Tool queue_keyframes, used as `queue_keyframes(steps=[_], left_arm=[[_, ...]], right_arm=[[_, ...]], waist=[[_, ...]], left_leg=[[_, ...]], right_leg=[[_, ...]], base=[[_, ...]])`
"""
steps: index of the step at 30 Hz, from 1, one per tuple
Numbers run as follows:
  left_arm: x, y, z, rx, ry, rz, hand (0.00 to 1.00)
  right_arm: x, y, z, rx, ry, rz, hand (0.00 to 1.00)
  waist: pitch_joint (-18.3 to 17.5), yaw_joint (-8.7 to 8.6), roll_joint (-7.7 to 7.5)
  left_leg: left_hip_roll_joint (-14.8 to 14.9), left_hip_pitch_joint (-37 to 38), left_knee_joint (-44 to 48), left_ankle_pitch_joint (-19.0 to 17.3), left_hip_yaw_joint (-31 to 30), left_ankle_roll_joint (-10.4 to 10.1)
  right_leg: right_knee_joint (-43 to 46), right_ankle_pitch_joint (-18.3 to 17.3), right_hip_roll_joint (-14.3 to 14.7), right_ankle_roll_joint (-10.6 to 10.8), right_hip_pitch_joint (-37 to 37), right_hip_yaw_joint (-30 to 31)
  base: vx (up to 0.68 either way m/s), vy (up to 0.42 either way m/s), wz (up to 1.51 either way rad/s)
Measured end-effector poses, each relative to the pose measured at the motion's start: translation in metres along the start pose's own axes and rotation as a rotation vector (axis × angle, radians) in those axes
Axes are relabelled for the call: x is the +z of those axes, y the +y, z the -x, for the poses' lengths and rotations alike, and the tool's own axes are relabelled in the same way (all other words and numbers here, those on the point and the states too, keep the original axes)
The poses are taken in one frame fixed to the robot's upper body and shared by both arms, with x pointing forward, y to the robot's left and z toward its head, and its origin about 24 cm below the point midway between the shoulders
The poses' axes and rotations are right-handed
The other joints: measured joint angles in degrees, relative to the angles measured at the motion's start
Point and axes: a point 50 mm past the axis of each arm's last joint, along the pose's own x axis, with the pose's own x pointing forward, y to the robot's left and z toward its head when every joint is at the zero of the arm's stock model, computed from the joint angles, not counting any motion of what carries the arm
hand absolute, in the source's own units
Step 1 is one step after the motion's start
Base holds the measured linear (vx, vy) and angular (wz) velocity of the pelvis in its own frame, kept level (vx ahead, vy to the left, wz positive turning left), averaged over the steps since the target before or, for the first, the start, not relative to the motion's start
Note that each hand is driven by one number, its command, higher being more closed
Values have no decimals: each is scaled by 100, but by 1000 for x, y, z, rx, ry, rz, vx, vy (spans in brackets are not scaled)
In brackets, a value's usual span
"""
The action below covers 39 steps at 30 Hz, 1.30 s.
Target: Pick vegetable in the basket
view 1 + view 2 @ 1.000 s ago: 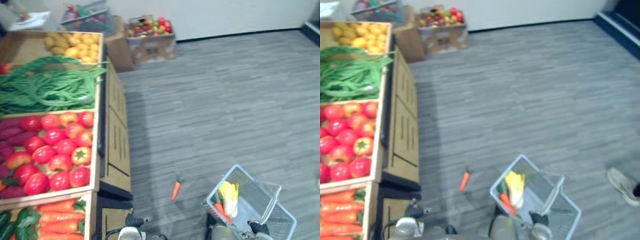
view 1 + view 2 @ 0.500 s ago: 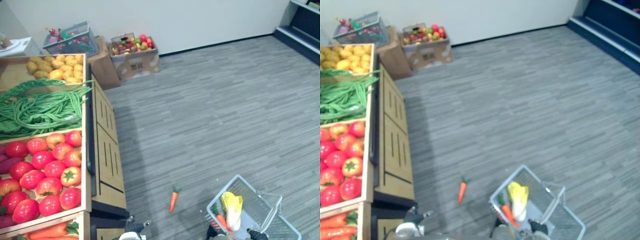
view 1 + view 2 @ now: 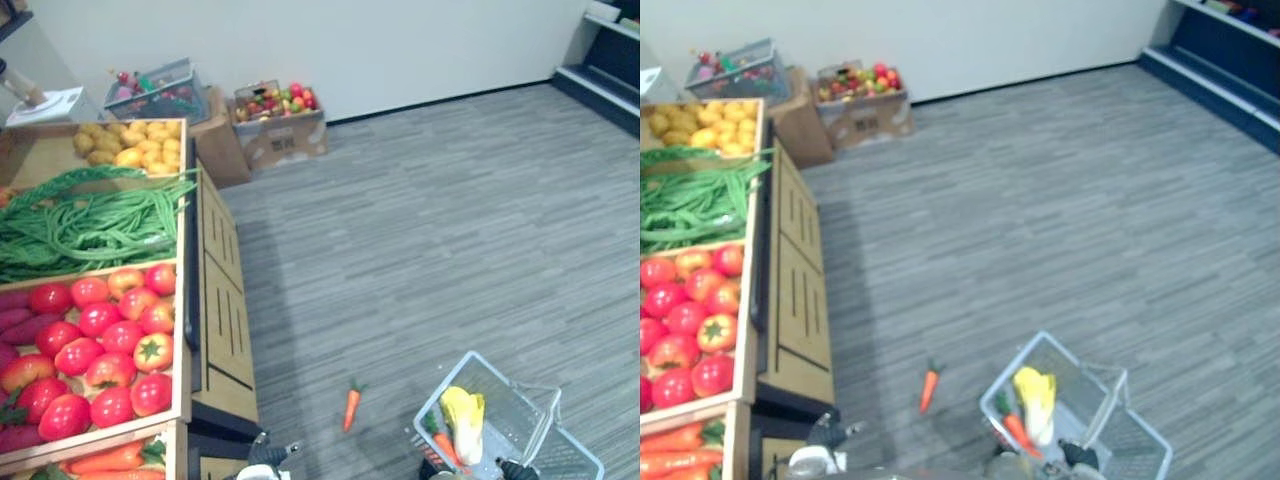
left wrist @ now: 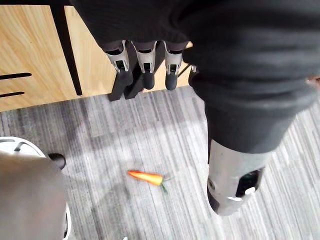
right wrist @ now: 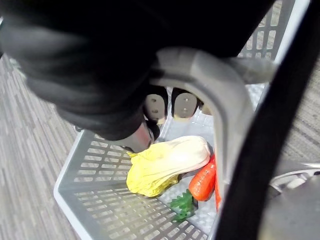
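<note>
Below slack L robot hand (image 4: pixel 145 64), carrot (image 4: pixel 145 177) on floor (image 4: pixel 100 131), R robot hand (image 5: pixel 156 106) clamps basket (image 5: pixel 89 166)

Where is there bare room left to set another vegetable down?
In the basket, the right half past the cabbage looks bare; cabbage and carrot crowd its left end. The floor between stand and basket is free, apart from one loose carrot.

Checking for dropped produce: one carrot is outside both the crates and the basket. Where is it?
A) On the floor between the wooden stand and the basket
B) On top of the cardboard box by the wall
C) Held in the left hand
A: the carrot lies on the grey floor, between the wooden stand and the basket, touching neither.
</note>
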Motion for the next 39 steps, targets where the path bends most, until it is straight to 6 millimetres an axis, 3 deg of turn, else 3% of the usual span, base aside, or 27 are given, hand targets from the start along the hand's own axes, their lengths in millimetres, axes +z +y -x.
queue_keyframes(steps=[2, 3, 4, 6, 8, 9, 10, 13, 15, 16, 18, 21, 22, 24, 25, 26, 28, 29, 30, 32, 34, 35, 36, 38, 39], left_arm=[[-5, 3, 1, 5, 11, -5, 0], [-11, 2, 3, 2, 30, -5, 0], [-16, 2, 5, 2, 41, -4, 0], [-24, 6, 7, 11, 63, -9, 0], [-24, 7, 7, 16, 65, 4, 0], [-24, 7, 7, 17, 63, 4, 0], [-25, 7, 7, 16, 64, 4, 0], [-26, 6, 8, 18, 69, 7, 0], [-29, 6, 8, 20, 81, 12, 0], [-32, 3, 9, 15, 94, 20, 0], [-36, 6, 10, 22, 107, 22, 0], [-37, 14, 10, 36, 112, 0, 0], [-42, 14, 11, 33, 129, -9, 0], [-46, 14, 13, 26, 140, -29, 0], [-47, 14, 13, 23, 143, -43, 0], [-47, 17, 13, 23, 140, -62, 0], [-47, 21, 13, 26, 136, -86, 0], [-45, 21, 12, 21, 128, -94, 0], [-43, 23, 11, 28, 122, -98, 0], [-42, 28, 10, 39, 120, -102, 0], [-41, 31, 10, 49, 117, -104, 0], [-41, 33, 10, 55, 119, -106, 0], [-43, 30, 10, 49, 126, -103, 0], [-43, 17, 12, 26, 123, -87, 0], [-43, 15, 12, 24, 124, -89, 0]], right_arm=[[0, -8, 0, -17, 0, 9, 100], [2, -16, -1, -34, -2, 19, 100], [1, -20, -1, -43, 0, 25, 100], [0, -22, 0, -52, 8, 24, 100], [-4, -26, 1, -69, 22, 4, 100], [-7, -29, 2, -78, 29, 0, 100], [-7, -29, 2, -80, 31, 1, 100], [-7, -28, 2, -74, 24, 14, 100], [-9, -29, 3, -78, 24, 17, 100], [-11, -33, 4, -88, 28, 21, 100], [-15, -29, 5, -88, 38, 15, 100], [-20, -33, 7, -106, 56, 10, 100], [-19, -38, 6, -125, 52, 6, 100], [-16, -43, 6, -148, 46, -11, 100], [-14, -42, 5, -153, 43, -25, 100], [-19, -41, 6, -154, 57, -37, 100], [-24, -42, 8, -163, 68, -52, 100], [-24, -43, 8, -165, 65, -51, 100], [-25, -41, 8, -159, 68, -53, 100], [-25, -33, 8, -142, 67, -59, 100], [-26, -28, 8, -128, 70, -57, 100], [-28, -24, 9, -120, 77, -63, 100], [-27, -25, 8, -127, 80, -68, 100], [-13, -31, 4, -134, 42, -55, 100], [-8, -29, 2, -128, 30, -51, 100]], waist=[[36, -16, 57], [58, -6, 157], [55, 7, 170], [68, 13, 112], [73, 19, 110], [78, 33, 103], [79, 39, 104], [78, 24, 108], [74, 26, 124], [48, 27, 220], [-13, 39, 210], [-96, 24, -112], [-128, 57, -123], [-130, 17, -175], [-127, -46, -165], [-124, -82, -222], [-144, -19, -325], [-131, -50, -319], [-175, -67, -347], [-164, -50, -453], [-160, -41, -543], [-163, -35, -631], [-185, -29, -574], [-182, 24, -216], [-191, -4, -159]], left_leg=[[375, -488, 1336, 78, -45, -20], [591, -755, 2049, 370, -197, 43], [642, -1003, 2515, 914, -390, 72], [578, -1423, 3016, 1449, -759, 28], [501, -1701, 2828, 742, -940, 5], [468, -1776, 2408, 564, -908, -17], [442, -1777, 2096, 566, -899, -19], [398, -1646, -53, 685, -584, -34], [405, -1562, -693, 674, -289, -47], [468, -1452, -901, 520, -204, -99], [431, -1467, -905, 468, -43, -72], [-15, -1381, -1039, 347, 69, 34], [-221, -1236, -1185, 262, 142, 129], [-353, -1136, -1201, 252, 222, 124], [-354, -1021, -1197, 249, 197, 119], [-392, -867, -1252, 246, 138, 111], [-487, -525, -1521, 280, -4, 136], [-472, -395, -1588, 336, -88, 180], [-455, -357, -1598, 362, -213, 207], [-380, -386, -1584, 588, -328, 222], [-358, -381, -1525, 607, -517, 209], [-373, -366, -1523, 609, -691, 59], [-282, -345, -1647, 660, -868, -56], [-29, -366, -1858, 775, -1030, -216], [23, -375, -1929, 858, -1117, -288]], right_leg=[[264, -219, 59, -10, -54, 139], [308, -262, 144, -52, -17, 246], [323, -289, 150, -95, -5, 375], [219, -315, 64, -130, 30, 549], [104, -317, 58, -134, 117, 584], [31, -324, 69, -137, 212, 598], [4, -330, 81, -134, 258, 607], [-125, -354, 188, -122, 313, 649], [-286, -326, 286, -78, 345, 781], [-439, -297, 441, -31, 423, 873], [-539, -232, 432, 62, 523, 1037], [311, -749, -97, 339, 11, 1193], [700, -967, -331, 523, -39, 1225], [2028, -1252, -569, 669, -479, 1275], [3259, -1181, -648, 760, -906, 1295], [3688, -903, -715, 790, -1030, 1263], [4230, -641, -937, 668, -1037, 1080], [4465, -704, -1132, 483, -1010, 739], [4201, -1135, -1271, 313, -907, 309], [3411, -1297, -1307, 238, -875, -55], [2331, -1188, -1269, 300, -783, 36], [1700, -716, -1204, 522, -701, 318], [1649, -764, -1041, 526, -574, 301], [1827, -820, -711, 450, -665, 631], [1868, -874, -618, 447, -684, 735]], base=[[-64, -109, -52], [19, -101, -62], [59, -111, -61], [87, -92, -36], [86, -108, -11], [83, -93, -6], [82, -49, -14], [103, 40, -26], [158, 132, -40], [168, 163, -47], [175, 155, -32], [182, 206, -4], [191, 187, -5], [190, 133, 16], [193, 83, 52], [255, 91, 63], [204, 47, 48], [254, -26, 61], [211, -37, 64], [210, -166, 61], [227, -261, 71], [170, -253, 65], [209, -286, 59], [202, -233, 37], [171, -174, 43]])
